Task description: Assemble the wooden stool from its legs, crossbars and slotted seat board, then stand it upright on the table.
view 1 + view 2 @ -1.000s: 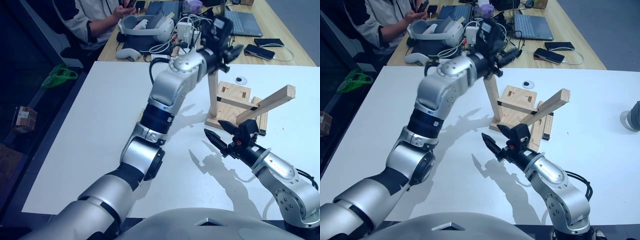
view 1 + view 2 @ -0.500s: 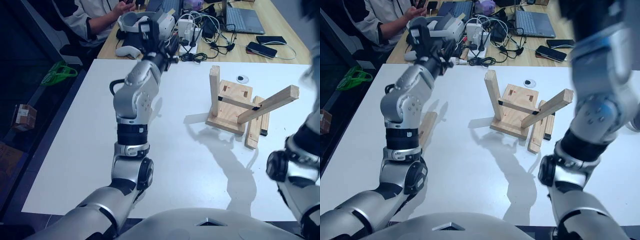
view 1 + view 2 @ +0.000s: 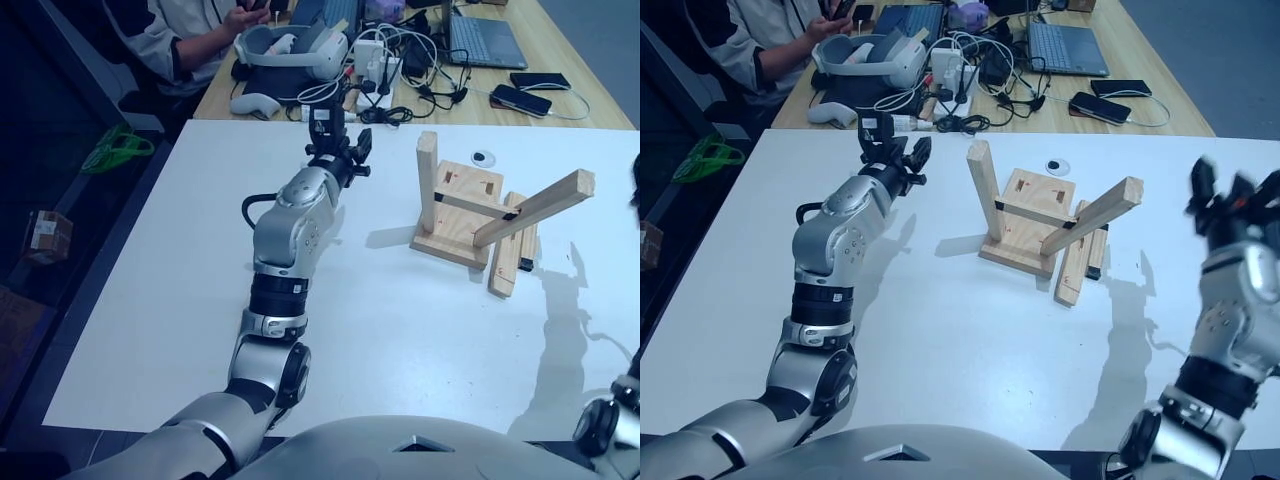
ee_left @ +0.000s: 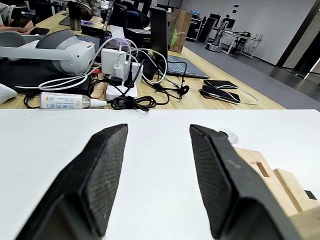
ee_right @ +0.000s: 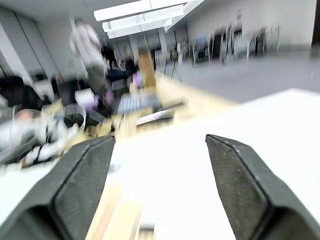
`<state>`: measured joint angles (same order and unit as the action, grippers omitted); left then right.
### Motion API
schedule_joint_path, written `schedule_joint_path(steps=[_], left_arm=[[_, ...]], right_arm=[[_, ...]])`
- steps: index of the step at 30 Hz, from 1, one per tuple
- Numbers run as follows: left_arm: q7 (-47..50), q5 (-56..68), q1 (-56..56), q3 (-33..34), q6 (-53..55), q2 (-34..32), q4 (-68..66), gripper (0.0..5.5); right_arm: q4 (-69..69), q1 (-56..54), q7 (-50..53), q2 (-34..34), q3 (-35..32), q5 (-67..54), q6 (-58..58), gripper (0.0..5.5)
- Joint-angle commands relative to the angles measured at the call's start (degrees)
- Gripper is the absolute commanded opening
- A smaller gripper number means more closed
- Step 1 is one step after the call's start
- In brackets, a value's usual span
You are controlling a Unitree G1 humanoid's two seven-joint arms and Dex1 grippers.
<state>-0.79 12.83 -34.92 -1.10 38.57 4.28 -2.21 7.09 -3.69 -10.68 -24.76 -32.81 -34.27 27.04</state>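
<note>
The part-built stool [image 3: 462, 212] lies on the white table right of centre. Its slotted seat board [image 3: 1035, 192] is flat on the table. One leg [image 3: 428, 178] stands upright in it, a second leg [image 3: 536, 205] leans out to the right, and a crossbar [image 3: 1032, 212] joins them. Another wooden piece [image 3: 508, 260] lies along the board's right side. My left gripper [image 3: 338, 142] hovers open and empty over the table's far side, left of the upright leg; the board's corner [image 4: 264, 175] shows past its fingers. My right gripper [image 3: 1235, 195] is raised at the far right, open and empty.
A small round white disc [image 3: 483, 158] lies on the table behind the stool. Beyond the table's far edge, a wooden desk [image 3: 480, 85] carries a headset [image 3: 290, 48], cables, a laptop and phones. The table's left edge [image 3: 130, 240] drops to a dark floor.
My left gripper left the top of the upright leg, swung far left and back, and now sits nearer the centre. My right arm rose from the table in front of the stool. The stool stayed put.
</note>
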Motion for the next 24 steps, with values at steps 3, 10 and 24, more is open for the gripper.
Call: schedule_joint_path(steps=[3,10,24], left_arm=[[0.6,-0.8,-0.6,-4.2,2.6,3.3,3.8,2.28],[0.3,-0.6,-0.9,-5.8,7.3,3.3,8.6,2.28],[-1.8,-0.6,1.2,-6.3,14.3,1.4,14.5,2.28]], right_arm=[[10.1,2.3,1.0,4.3,6.0,-3.1,5.4,3.36],[13.6,-1.0,3.4,7.3,11.1,-4.0,7.6,3.36],[-0.3,-12.0,-0.1,10.8,20.9,3.6,3.1,3.36]])
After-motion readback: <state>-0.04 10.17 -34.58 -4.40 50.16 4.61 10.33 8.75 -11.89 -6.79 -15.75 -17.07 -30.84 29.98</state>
